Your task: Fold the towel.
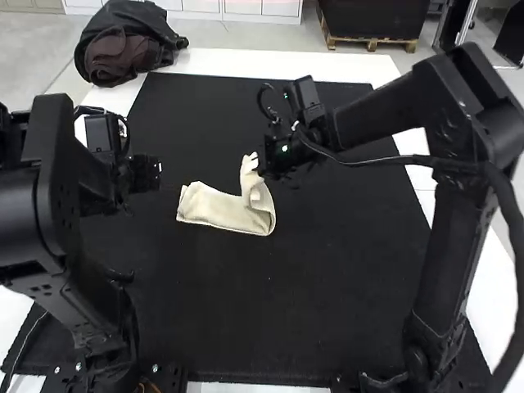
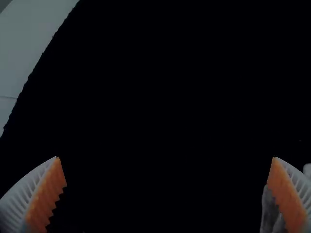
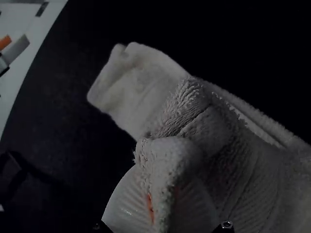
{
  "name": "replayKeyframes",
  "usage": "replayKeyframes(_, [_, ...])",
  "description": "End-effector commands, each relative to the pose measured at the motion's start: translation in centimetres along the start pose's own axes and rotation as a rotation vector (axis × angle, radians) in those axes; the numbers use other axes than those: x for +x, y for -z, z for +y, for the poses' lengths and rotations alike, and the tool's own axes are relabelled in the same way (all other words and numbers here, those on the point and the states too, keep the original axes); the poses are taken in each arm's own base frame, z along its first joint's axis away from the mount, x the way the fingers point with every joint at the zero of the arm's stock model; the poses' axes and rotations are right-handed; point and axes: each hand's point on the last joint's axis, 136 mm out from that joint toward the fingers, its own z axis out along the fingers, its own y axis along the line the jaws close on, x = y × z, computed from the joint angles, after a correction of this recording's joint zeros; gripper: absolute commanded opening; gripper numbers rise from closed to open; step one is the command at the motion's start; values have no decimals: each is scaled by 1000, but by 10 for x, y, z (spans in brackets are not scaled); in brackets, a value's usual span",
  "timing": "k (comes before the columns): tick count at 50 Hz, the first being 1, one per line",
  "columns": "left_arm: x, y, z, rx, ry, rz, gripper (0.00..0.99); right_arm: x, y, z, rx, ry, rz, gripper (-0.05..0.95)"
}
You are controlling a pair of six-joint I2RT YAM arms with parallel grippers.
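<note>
A white bench (image 1: 237,64) carries a broad black mat (image 1: 327,303). Two dark robot arms stand over it, the left arm (image 1: 41,205) at the left of the high view and the right arm (image 1: 458,115) at the right, reaching in toward the middle. Between them, on the mat, is a cream towel (image 1: 217,210), gathered into a narrow strip that appears to be more than one layer thick. Its left part lies flat; its right part curves up off the mat, raised by the right end effector (image 3: 163,194), whose white ribbed fingers are closed on a pinch of fuzzy cloth at that end. The left end effector (image 2: 165,158) is open and holds nothing, its orange pads (image 2: 46,194) wide apart, close to the towel's flat end. The step in hand looks like a fold across the strip's length, under way but not laid down. The next move calls for carrying the raised end over toward the flat end, lining up the edges, lowering and letting go; if the flat part slides, the left end effector could steady it.
</note>
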Motion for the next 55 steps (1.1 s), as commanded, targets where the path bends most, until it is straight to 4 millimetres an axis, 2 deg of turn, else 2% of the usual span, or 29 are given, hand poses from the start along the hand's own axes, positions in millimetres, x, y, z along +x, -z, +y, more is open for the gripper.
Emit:
replayKeyframes(1, [-4,4,10,-32,21,-24,970,-12,-11,24,-49,31,-13,-25])
replayKeyframes(16, [11,7,19,-53,33,-2,970,-14,-46,48,-91,70,16,-25])
replayKeyframes(31, [8,10,19,-53,35,-16,970,-18,-77,69,-126,99,29,-25])
replayKeyframes(45, [10,10,19,-53,35,-13,970,-13,-102,75,-138,113,48,-25])
replayKeyframes(55, [10,10,18,-51,35,-11,970,-19,-116,76,-149,118,38,-25])
